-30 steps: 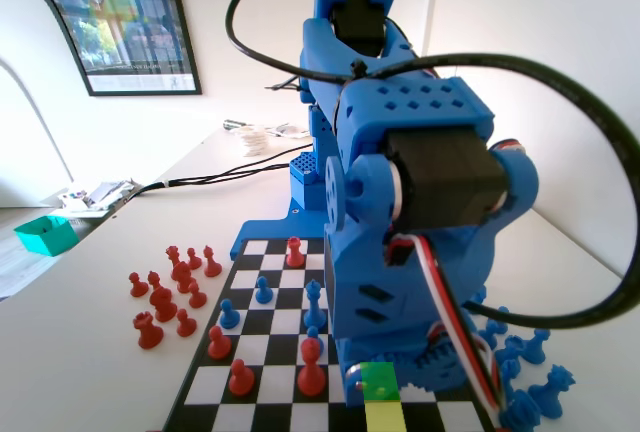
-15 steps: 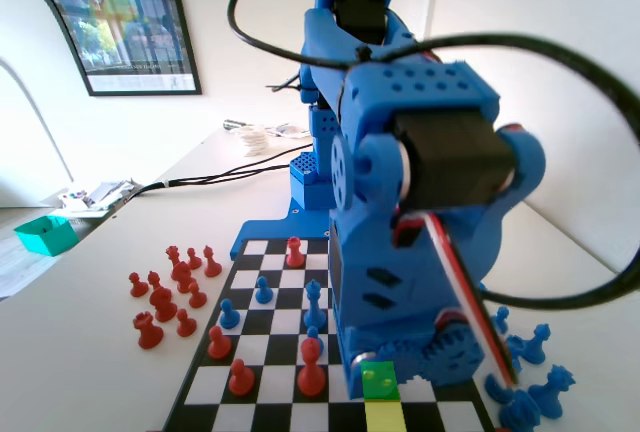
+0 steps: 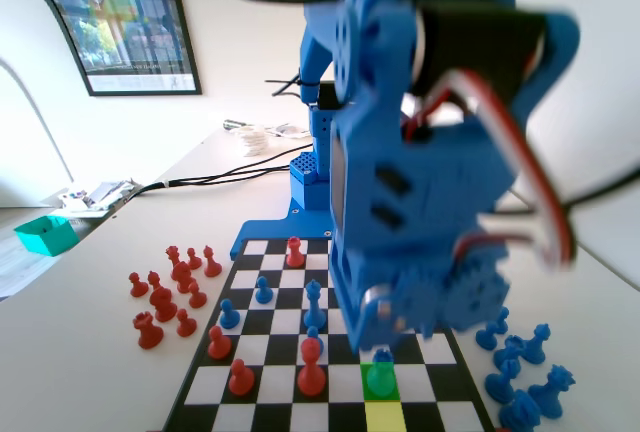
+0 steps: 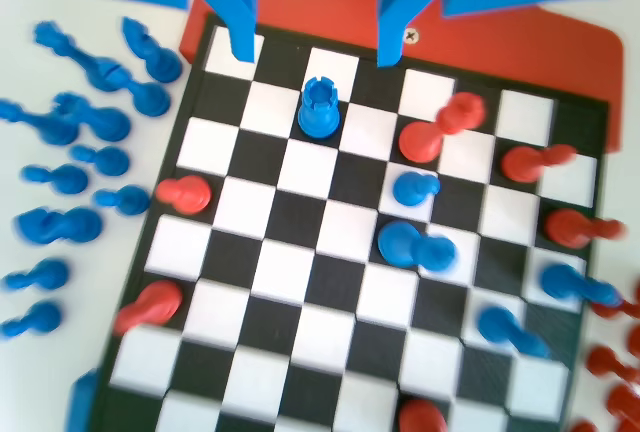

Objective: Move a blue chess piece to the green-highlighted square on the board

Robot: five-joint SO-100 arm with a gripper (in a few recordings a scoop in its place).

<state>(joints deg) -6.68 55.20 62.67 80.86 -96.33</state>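
The piece (image 3: 378, 378) stands upright on the green square (image 3: 392, 395), one row in from the board's (image 3: 275, 347) near edge in the fixed view, towards its right corner. The gripper (image 4: 312, 57) hangs above it, jaws apart and holding nothing, so the step in hand looks like the retreat. Rise straight up with the jaws wide, as a sideways swing could clip the top. The piece is light matte plastic with a notched crown (seen in the wrist view) on a round foot. It would tip easily on the flat chequered board.
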